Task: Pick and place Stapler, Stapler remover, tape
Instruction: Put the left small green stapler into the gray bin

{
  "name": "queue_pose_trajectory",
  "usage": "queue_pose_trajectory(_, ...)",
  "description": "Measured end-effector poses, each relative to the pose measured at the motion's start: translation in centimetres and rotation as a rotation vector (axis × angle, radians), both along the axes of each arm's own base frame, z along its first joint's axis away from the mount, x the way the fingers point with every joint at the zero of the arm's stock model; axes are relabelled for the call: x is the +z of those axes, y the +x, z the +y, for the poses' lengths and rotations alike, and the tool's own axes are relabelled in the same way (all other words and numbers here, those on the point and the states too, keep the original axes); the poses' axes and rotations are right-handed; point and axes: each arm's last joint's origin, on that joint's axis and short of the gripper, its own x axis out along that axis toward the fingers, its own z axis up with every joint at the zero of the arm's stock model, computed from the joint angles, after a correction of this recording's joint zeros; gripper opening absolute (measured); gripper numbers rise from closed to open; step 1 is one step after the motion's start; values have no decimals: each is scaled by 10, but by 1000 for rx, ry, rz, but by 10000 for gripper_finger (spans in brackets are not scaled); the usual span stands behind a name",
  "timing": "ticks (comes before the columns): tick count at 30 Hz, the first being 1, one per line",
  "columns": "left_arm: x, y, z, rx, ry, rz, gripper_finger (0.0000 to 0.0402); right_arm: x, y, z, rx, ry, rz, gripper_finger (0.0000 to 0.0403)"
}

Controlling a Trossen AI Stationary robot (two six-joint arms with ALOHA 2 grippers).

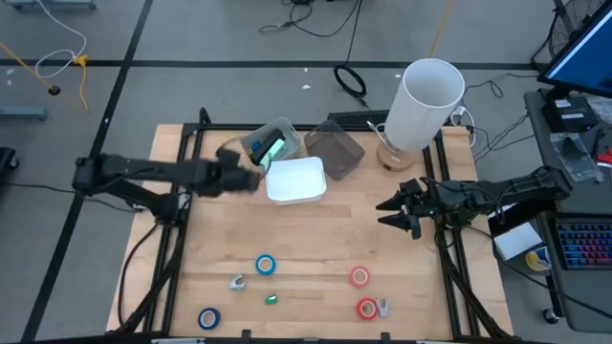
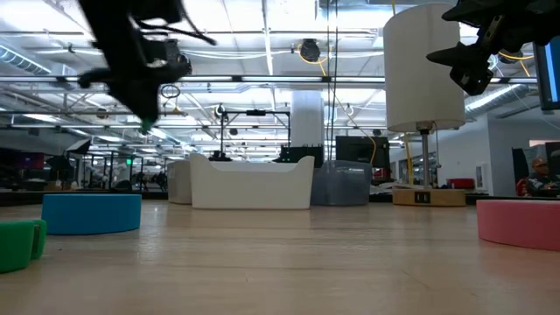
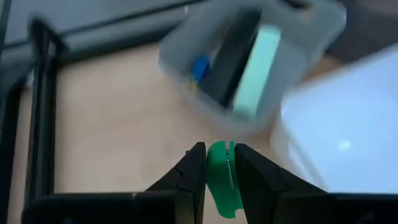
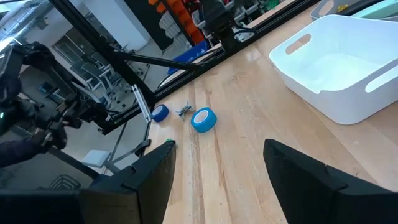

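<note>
Left gripper (image 3: 214, 163): jaws pinch a small green piece (image 3: 219, 180), identity unclear, lower end cut off. It hovers beside the clear bin (image 1: 271, 143), contents blurred, next to the white tub (image 1: 296, 180). Right gripper (image 1: 400, 208) waits over the desk's (image 1: 316, 244) right side, jaws wide, empty. Tape on desk: blue rolls (image 1: 265, 265) (image 1: 208, 317), red rolls (image 1: 360, 277) (image 1: 366, 308).

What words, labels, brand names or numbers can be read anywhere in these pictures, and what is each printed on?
None can be read.
Monitor at the table's right edge: lit blue, no text legible.
Lamp base in the low view: a dark mark, too small to read.
Clear bin contents: no readable print.
Blue tape, white bin: no print visible.
</note>
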Motion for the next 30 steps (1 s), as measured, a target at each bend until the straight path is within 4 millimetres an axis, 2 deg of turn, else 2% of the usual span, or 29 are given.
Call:
queue_pose_trajectory(7, 2, 23, 89, -44, 110, -114, 76, 0, 0, 0, 0, 1, 0, 238)
queue_pose_trajectory(9, -6, 27, 109, -43, 89, -143, 76, 0, 0, 0, 0, 1, 1, 238)
queue_pose_trajectory(12, -26, 30, 128, -35, 20, -130, 76, 0, 0, 0, -1, 5, 1, 238)
queue_pose_trajectory(15, -45, 33, 140, -31, -38, -100, 76, 0, 0, 0, -1, 4, 3, 238)
queue_pose_trajectory(19, -58, 42, 148, -40, -62, -160, 76, 0, 0, 0, -5, 3, 4, 238)
queue_pose_trajectory(24, -54, 57, 152, -77, -17, -295, 76, 0, 0, -1, -50, -9, 2, 238)
queue_pose_trajectory(30, -42, 79, 166, -118, 26, -305, 76, 0, 0, -2, -78, -16, 1, 238)
